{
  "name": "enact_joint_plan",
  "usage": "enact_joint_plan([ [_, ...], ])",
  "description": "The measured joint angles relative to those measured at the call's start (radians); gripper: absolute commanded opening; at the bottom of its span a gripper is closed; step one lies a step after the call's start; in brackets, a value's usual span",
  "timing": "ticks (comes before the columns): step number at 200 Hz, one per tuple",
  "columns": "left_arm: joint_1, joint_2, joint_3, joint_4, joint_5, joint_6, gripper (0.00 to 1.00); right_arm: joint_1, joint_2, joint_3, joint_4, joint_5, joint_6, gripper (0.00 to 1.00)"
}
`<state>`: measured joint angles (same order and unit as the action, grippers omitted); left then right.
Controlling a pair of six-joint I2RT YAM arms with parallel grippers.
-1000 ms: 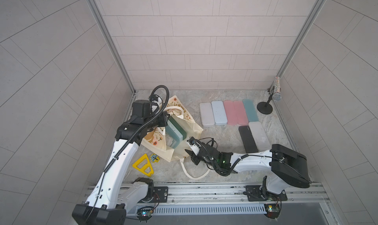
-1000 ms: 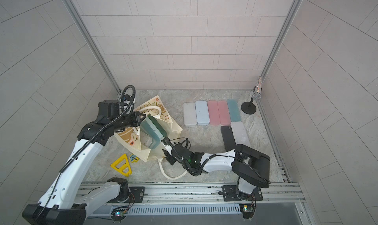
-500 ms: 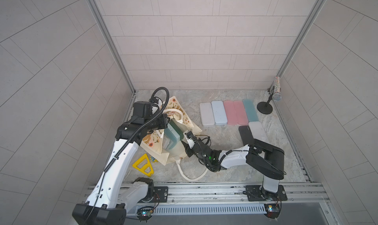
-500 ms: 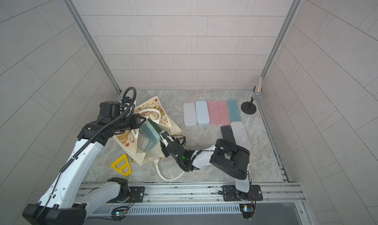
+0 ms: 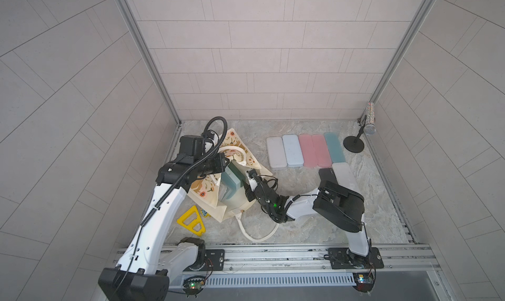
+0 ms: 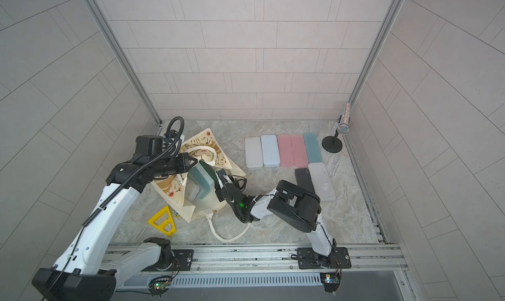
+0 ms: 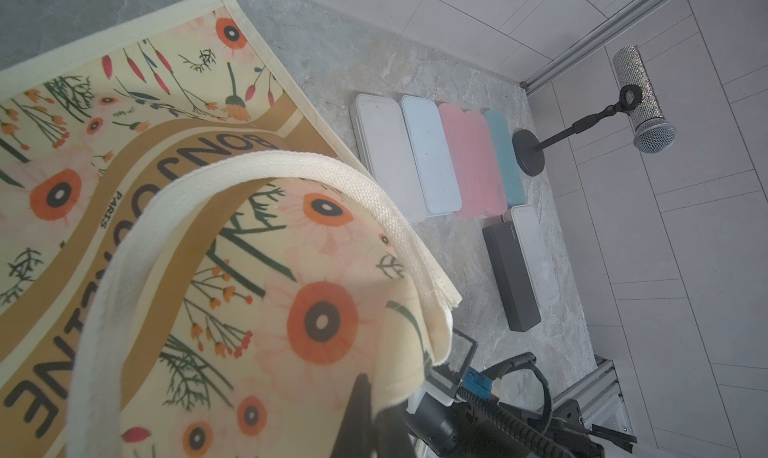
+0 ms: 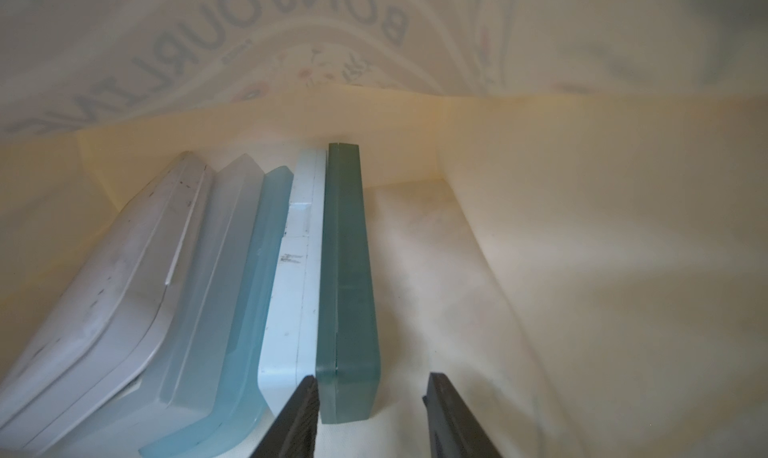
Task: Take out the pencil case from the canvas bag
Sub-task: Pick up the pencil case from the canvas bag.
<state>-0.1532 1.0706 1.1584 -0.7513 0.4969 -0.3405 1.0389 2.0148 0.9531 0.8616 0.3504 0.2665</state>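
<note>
Case (image 8: 347, 289) (in bag (image 8: 582, 227)) within right gripper (image 8: 370, 376)

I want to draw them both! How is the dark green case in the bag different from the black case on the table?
The dark green case is frosted; the black case is opaque. The green one stands on its edge inside the canvas bag, against other cases; the black one lies flat on the table beside a white case. The open right gripper straddles the green one's end, not the black one. Both are long, slim boxes.
</note>
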Motion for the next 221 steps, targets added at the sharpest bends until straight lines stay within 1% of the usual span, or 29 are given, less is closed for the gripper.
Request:
enact_joint_plan([
  [32, 0.0, 0.009, 0.0, 0.006, 0.004, 0.0, 0.0, -0.008, 0.025, 0.026, 0.006, -0.027, 0.012, 0.46],
  [62, 0.0, 0.01, 0.0, 0.004, 0.005, 0.0, 0.0, -0.008, 0.05, 0.039, 0.008, -0.05, 0.027, 0.48],
  [103, 0.0, 0.01, 0.0, 0.005, 0.003, 0.0, 0.0, -0.012, 0.066, 0.049, 0.01, -0.071, 0.027, 0.49],
  [178, 0.002, 0.019, 0.025, 0.006, -0.006, -0.016, 0.0, 0.055, 0.061, 0.039, -0.009, -0.011, -0.198, 0.5],
  [221, 0.002, 0.016, 0.053, 0.017, 0.02, -0.034, 0.0, 0.056, 0.026, 0.08, -0.044, 0.019, -0.257, 0.5],
])
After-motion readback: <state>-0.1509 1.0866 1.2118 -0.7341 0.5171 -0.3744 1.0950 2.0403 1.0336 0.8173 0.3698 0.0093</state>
